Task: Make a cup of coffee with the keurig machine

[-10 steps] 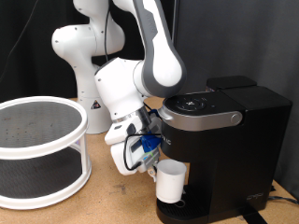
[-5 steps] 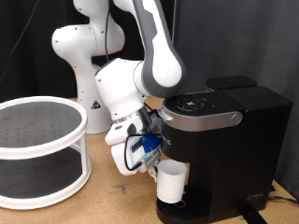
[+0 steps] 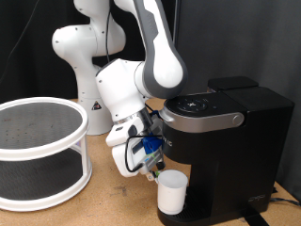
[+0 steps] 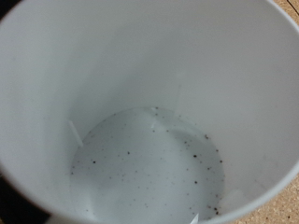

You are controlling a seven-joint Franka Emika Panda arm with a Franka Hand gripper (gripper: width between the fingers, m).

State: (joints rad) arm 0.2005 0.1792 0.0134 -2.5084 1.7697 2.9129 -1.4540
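The black keurig machine [image 3: 226, 127] stands at the exterior view's right, its lid handle down. The small white cup [image 3: 172, 191] stands upright under the brew head, over the drip tray at the machine's base. My gripper [image 3: 150, 165] is right against the cup's rim on the exterior view's left side, and its fingertips show, apart, below the hand and its blue parts. The wrist view looks straight down into the cup [image 4: 140, 112], which is empty apart from dark specks on its floor. No fingers show there.
A white two-tier round rack [image 3: 38, 151] stands at the exterior view's left on the wooden table [image 3: 103, 202]. The arm's white domed base [image 3: 80, 66] is behind. A dark curtain closes the back.
The cup has dropped a little lower, towards the drip tray. The hand and arm look unmoved.
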